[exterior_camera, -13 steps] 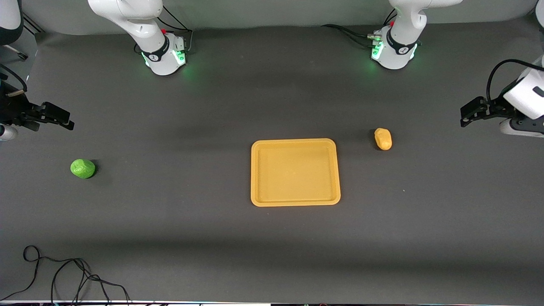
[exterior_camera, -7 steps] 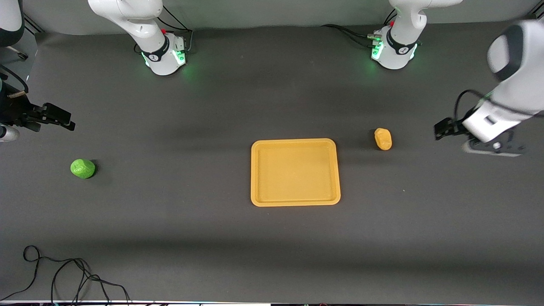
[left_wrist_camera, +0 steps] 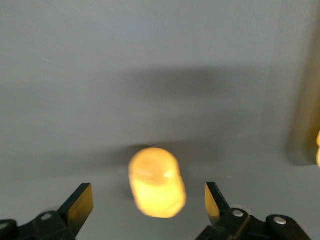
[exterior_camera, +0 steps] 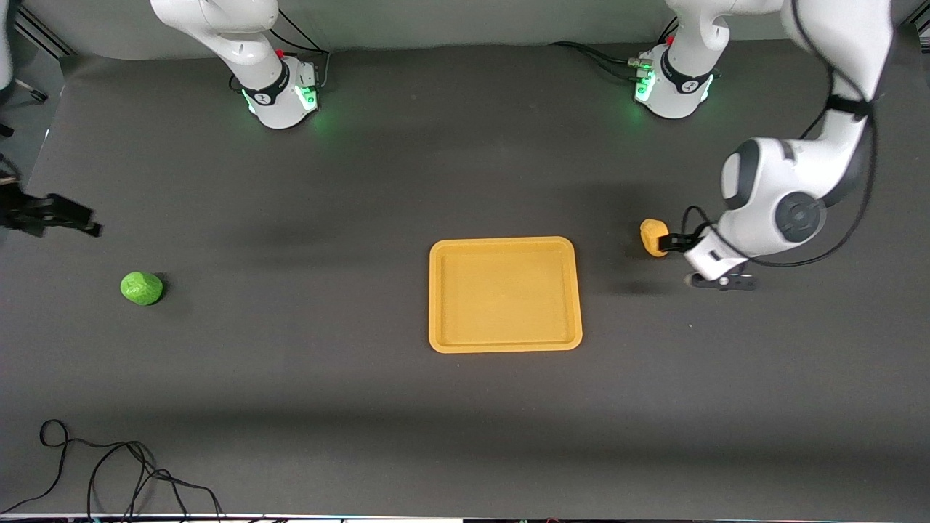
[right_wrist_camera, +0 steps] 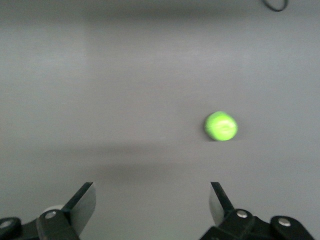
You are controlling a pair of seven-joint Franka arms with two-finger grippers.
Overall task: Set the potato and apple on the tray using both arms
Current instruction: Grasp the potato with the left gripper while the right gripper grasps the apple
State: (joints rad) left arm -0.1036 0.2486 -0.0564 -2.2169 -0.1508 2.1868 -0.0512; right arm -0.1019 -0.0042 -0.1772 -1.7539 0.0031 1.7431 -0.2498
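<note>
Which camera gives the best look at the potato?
The left wrist view: the potato fills the middle, framed by the open left gripper. The front view shows it small, beside the tray, partly covered by that gripper. The right wrist view shows only the apple.

Tray (exterior_camera: 506, 294): flat yellow-orange rectangle with rounded corners and a low rim, lying empty on the dark table at mid-table. Potato (exterior_camera: 652, 236): small smooth yellow-orange oblong lump, on the table just beside the tray, toward the left arm's end, level with the tray's farther edge, not touching it. Apple (exterior_camera: 142, 288): small glossy bright green roundish fruit, on the table well apart from the tray, toward the right arm's end.
</note>
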